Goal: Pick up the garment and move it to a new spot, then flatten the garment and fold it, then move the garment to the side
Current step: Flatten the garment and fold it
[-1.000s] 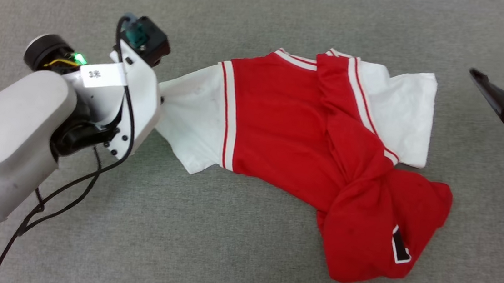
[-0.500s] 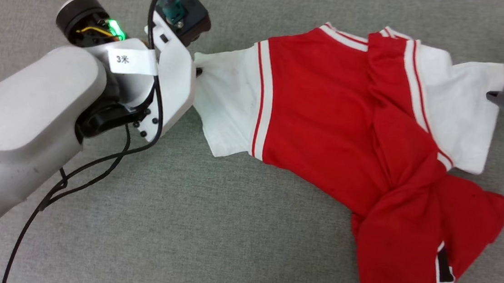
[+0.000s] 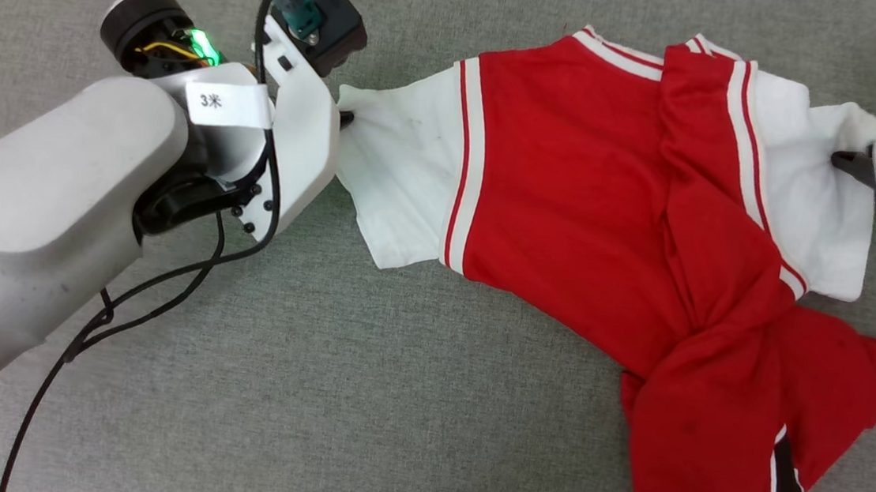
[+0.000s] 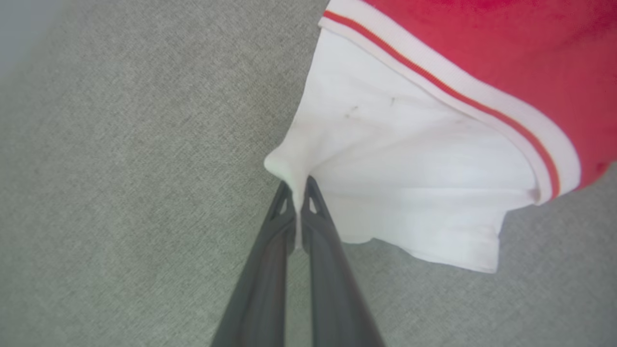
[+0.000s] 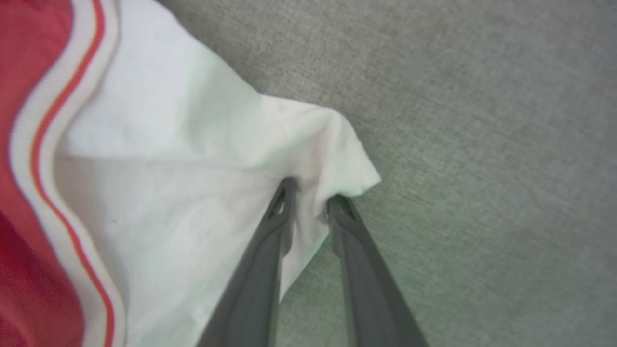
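Though in l. pincer (image 4: 300, 188), garment (image 3: 569, 194) rumpled

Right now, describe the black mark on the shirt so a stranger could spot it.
A red garment with white sleeves lies on grey carpet. At its crumpled end, away from the sleeves, is the mark: a black bar outlined in white.

Indoor robot test space, seemingly a lab: plain grey woven covering (image 3: 393, 401) underneath, and a pale robot arm (image 3: 54, 189) with paper label (image 3: 224, 103), loose black cable (image 3: 165, 285) and green indicator light (image 3: 202, 45).
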### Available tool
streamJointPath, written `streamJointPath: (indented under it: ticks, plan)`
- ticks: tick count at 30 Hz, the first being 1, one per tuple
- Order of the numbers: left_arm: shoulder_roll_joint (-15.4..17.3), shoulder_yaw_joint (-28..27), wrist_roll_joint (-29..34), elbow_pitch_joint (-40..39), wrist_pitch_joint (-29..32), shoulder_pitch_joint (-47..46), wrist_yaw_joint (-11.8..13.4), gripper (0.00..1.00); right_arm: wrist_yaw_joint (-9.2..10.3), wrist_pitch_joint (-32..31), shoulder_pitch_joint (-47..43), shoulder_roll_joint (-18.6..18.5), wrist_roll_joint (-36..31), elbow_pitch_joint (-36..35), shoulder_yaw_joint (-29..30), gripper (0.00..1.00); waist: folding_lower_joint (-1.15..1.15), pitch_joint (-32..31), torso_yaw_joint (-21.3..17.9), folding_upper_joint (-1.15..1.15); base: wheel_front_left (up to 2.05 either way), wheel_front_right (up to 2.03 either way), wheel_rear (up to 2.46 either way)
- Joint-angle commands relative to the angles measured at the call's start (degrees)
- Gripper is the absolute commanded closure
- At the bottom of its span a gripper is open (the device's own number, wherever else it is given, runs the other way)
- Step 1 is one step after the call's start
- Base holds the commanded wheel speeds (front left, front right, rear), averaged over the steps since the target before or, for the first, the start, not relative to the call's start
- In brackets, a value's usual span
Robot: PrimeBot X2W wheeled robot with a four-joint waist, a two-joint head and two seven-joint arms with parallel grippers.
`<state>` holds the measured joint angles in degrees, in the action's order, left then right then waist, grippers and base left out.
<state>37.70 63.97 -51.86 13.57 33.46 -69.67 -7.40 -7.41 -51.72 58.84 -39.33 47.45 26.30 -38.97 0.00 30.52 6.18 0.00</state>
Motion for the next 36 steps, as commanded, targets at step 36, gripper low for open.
streamJointPath:
  ticks: [36]
  plan:
    - [5.56, -8.76, 3.47, -2.67, -20.22, -8.63, 2.86, 1.00, -0.06, 26.50, 7.78, -7.95, -2.64, -10.93, 1.22, 1.00, 0.00, -17.09, -4.22, 0.00, 0.00, 0.00, 0.00]
